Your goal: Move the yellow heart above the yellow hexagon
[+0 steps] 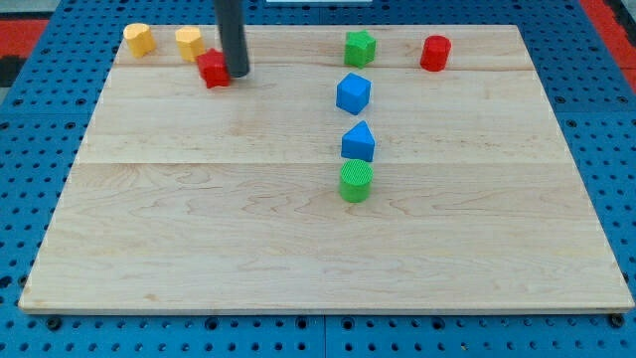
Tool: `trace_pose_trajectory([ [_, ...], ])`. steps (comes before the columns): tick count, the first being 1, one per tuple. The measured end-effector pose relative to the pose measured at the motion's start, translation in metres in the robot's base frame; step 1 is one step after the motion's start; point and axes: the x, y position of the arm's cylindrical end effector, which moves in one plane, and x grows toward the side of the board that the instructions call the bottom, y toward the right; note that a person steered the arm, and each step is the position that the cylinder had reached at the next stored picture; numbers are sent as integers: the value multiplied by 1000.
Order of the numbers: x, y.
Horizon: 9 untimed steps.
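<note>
Two yellow blocks sit near the board's top left corner. The left one (139,40) looks like the heart. The right one (190,44) looks like the hexagon, though the shapes are hard to make out. They stand a little apart. My tip (237,74) rests on the board just right of a red block (213,69), touching or nearly touching it. That red block lies just below and to the right of the yellow hexagon. The tip is to the lower right of both yellow blocks.
A green block (360,48) and a red cylinder (434,53) sit along the view's top right. A blue block (353,93), a blue block with a pointed top (359,141) and a green cylinder (356,181) form a column near the middle. The wooden board (199,249) lies on blue pegboard.
</note>
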Motion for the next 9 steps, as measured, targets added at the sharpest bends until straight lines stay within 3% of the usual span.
trace_pose_trajectory([
  [1, 0, -32],
  [2, 45, -41],
  [3, 48, -135],
  [5, -27, -118],
  [7, -33, -175],
  [9, -68, -162],
])
